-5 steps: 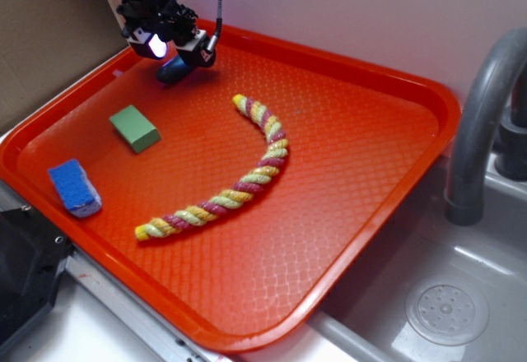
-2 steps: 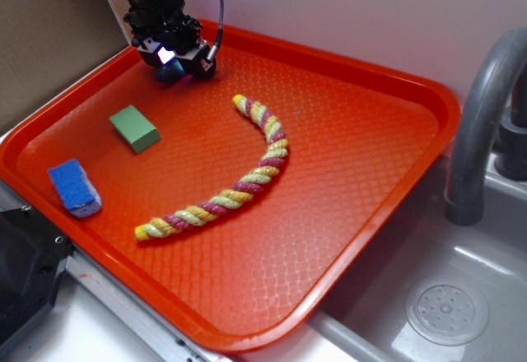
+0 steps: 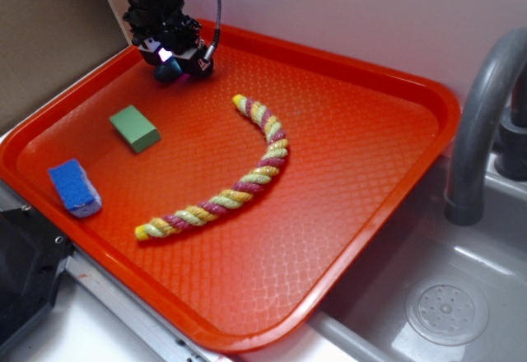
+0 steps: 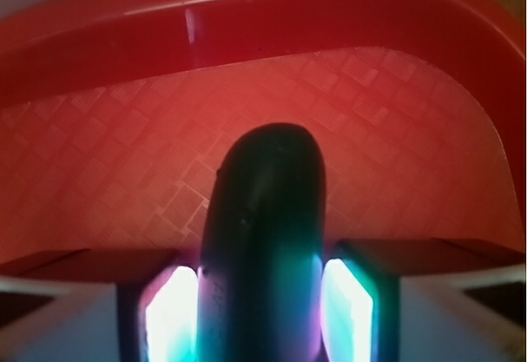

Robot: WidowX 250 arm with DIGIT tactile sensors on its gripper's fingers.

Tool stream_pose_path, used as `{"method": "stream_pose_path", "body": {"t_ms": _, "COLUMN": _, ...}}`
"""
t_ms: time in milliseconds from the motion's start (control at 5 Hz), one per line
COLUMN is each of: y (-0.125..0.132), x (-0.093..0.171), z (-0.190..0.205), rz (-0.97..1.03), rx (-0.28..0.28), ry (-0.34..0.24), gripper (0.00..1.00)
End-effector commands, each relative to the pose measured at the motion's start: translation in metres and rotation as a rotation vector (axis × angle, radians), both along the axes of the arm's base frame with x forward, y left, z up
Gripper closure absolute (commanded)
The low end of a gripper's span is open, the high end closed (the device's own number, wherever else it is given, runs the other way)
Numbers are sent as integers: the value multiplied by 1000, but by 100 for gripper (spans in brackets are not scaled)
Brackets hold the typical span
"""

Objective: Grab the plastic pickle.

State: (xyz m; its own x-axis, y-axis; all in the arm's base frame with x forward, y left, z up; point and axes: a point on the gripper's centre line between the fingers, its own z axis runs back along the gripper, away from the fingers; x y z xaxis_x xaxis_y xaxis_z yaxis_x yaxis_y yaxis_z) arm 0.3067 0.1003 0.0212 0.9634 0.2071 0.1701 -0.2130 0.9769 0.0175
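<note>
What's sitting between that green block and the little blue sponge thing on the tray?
Nothing. In the exterior view, only bare orange tray floor lies between the green block and the blue sponge. The wrist view shows neither.

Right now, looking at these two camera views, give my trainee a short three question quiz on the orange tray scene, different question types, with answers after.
1. True or false: the dark green-black plastic pickle sits between the gripper fingers.
2. Multiple choice: what lies nearest the blue sponge? A green rectangular block; B grey faucet; C sink drain.
3. Fill in: the yellow-red twisted rope lies on the orange plastic ____.

Key: 1 true; 2 A; 3 tray.
</note>
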Motion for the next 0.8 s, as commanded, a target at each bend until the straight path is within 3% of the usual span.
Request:
{"method": "stream_pose_path", "body": {"t_ms": 0, "y": -7, "x": 8, "z": 29, "rz": -84, "rx": 56, "ry": -32, "gripper": 100}}
{"method": "stream_pose_path", "body": {"t_ms": 200, "y": -19, "x": -3, "z": 71, "rz": -3, "rx": 57, "ry": 35, "gripper": 100}}
{"method": "stream_pose_path", "body": {"t_ms": 600, "y": -81, "x": -40, "z": 146, "rz": -26, "rx": -83, "ry": 21, "gripper": 100}}
